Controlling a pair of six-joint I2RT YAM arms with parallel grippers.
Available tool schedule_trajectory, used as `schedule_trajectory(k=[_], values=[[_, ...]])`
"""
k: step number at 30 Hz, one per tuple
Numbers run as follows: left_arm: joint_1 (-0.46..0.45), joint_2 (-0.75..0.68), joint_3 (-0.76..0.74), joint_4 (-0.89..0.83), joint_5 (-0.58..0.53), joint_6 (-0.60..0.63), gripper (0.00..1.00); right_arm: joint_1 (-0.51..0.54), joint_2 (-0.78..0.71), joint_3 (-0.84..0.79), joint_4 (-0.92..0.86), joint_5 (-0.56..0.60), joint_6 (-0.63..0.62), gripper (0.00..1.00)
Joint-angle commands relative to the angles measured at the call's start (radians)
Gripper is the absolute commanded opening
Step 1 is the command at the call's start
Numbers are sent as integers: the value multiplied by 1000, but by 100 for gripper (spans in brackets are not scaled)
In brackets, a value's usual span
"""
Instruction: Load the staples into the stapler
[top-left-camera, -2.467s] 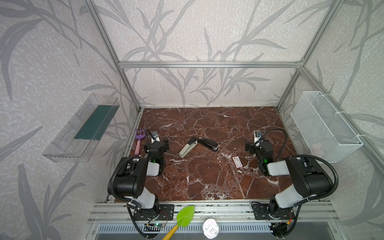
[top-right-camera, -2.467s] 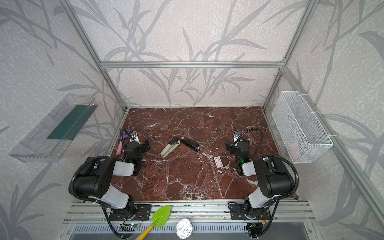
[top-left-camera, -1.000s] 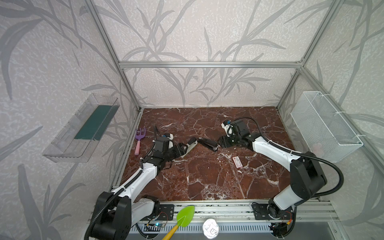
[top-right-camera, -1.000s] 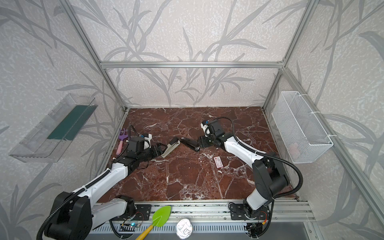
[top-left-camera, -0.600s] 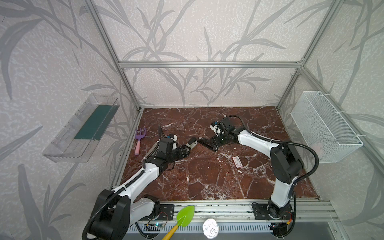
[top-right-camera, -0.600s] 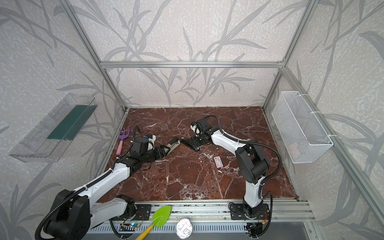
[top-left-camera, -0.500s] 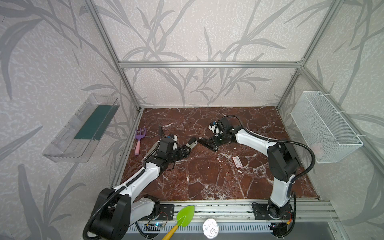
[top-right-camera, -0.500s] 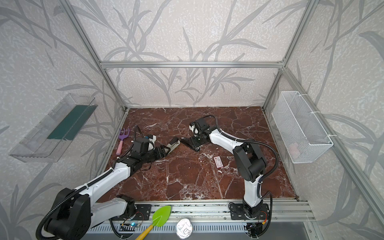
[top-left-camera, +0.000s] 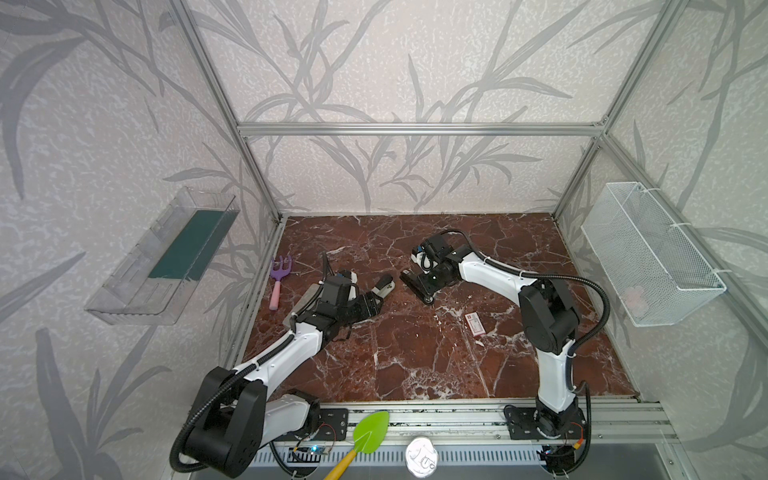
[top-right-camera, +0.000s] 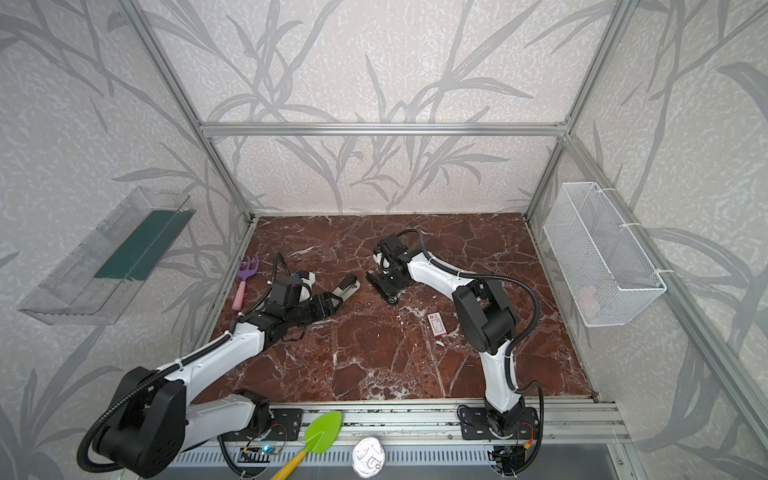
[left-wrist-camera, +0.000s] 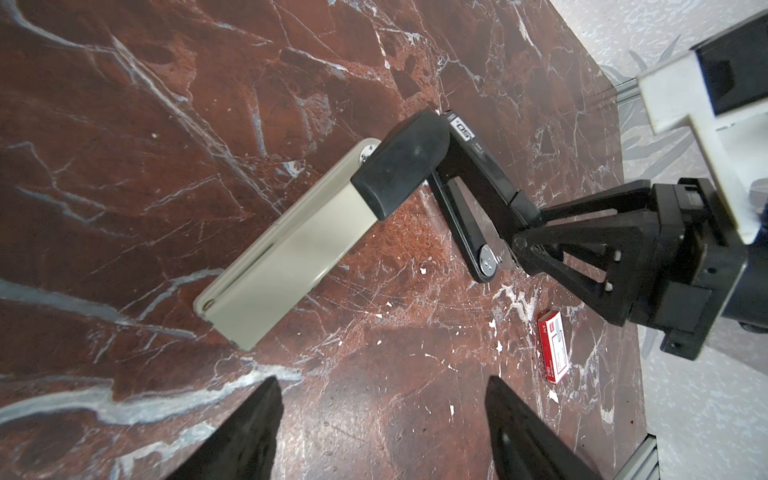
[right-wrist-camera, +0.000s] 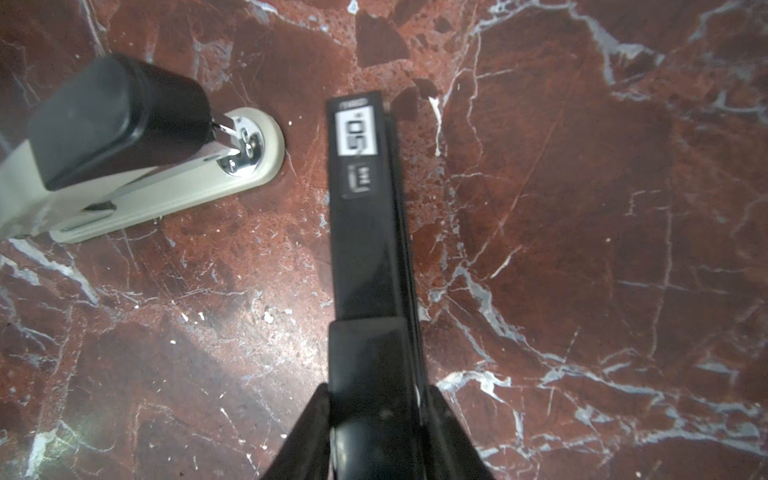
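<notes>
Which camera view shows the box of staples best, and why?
The left wrist view: the staples box lies close and unobstructed, its red mark and print visible. In both top views the box is only a small pale rectangle. The right wrist view does not show it.

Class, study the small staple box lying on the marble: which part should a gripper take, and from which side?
Probably pinch the staple box across its two long edges, coming straight down from above. It lies flat on the marble table, too low for a side approach; its short width suits the jaws, and nothing touches it.
</notes>
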Motion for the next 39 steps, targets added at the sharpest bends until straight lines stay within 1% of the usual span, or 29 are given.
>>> schedule_trajectory(k=[1,5,7,8,11,13,18,20,22,26,29,33,36,39], values=[[-10,12,1,23,-7,-16,77,2,-14,14,-79,71,40,31],[-19,27,-4,39,-3,-24,77,0,-45,-1,-106,118,120,29],[-23,34,-4,46,-1,-25,77,0,-55,-6,-119,107,164,29],[-26,36,-2,48,0,-27,77,0,-60,-10,-120,94,178,31],[-34,40,2,54,-1,-30,77,1,-81,-28,-108,55,210,43],[-39,40,5,53,-1,-30,77,0,-95,-43,-97,24,220,46],[-61,43,29,31,-5,-24,77,2,-131,-98,-44,-64,237,44],[-70,48,44,22,-8,-21,77,2,-140,-114,-35,-56,241,44],[-82,58,67,-1,-16,-21,76,1,-144,-118,-45,-18,233,44],[-118,108,161,-91,-21,1,71,-13,-213,-188,4,-6,233,49],[-152,158,255,-169,-24,62,70,-33,-296,-281,61,-16,233,51],[-176,246,384,-278,-2,143,70,-64,-388,-392,111,-39,234,50],[-202,320,480,-346,-4,193,72,-70,-432,-434,119,-34,229,50],[-233,401,595,-431,-11,289,77,-91,-481,-488,150,-54,239,50]])
